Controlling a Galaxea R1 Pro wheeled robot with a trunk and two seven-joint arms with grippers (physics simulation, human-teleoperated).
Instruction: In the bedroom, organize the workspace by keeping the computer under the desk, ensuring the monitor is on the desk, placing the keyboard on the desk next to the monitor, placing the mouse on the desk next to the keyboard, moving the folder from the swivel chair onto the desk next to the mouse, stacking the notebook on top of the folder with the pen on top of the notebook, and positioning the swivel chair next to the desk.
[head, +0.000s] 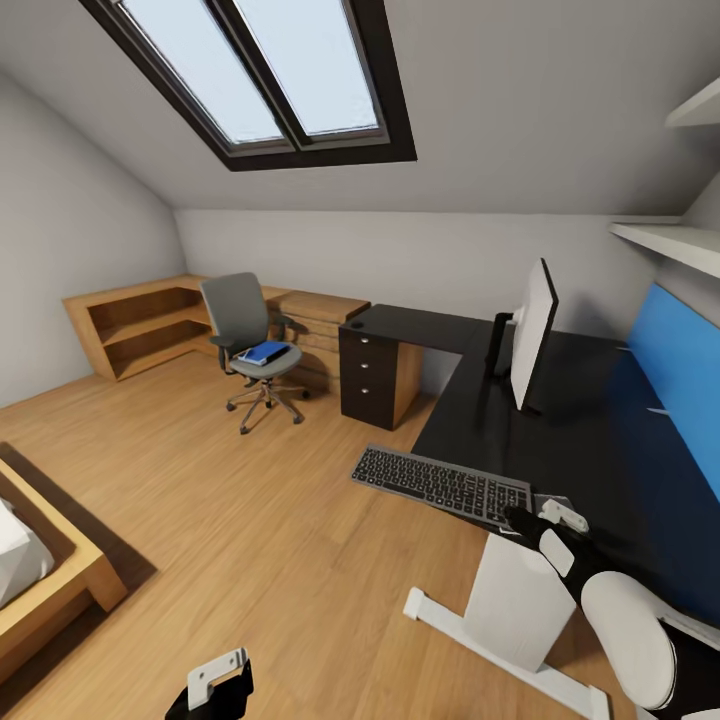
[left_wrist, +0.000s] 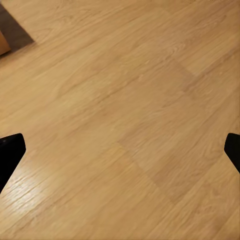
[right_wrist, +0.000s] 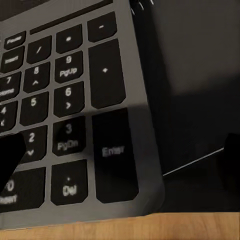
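Wooden flooring (head: 230, 480) runs under a sloped ceiling with a skylight (head: 270, 70). Left of centre stands the swivel chair (head: 255, 345), the blue folder (head: 264, 352) on its seat, well apart from the black desk (head: 590, 430). Low down, the left gripper (head: 220, 685) hangs over bare floor, fingers spread. The keyboard (head: 440, 484) overhangs the desk's near edge, the monitor (head: 533, 335) upright behind it. The right gripper (head: 535, 515) is open over the keyboard's numpad end.

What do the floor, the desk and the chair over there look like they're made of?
The floor looks like light wood planks, with visible grain and a soft sheen. The desk looks like matte black board, perhaps laminate; no grain shows. The swivel chair seems grey fabric padding on a shiny metal-looking star base, though it is too far away to be sure.
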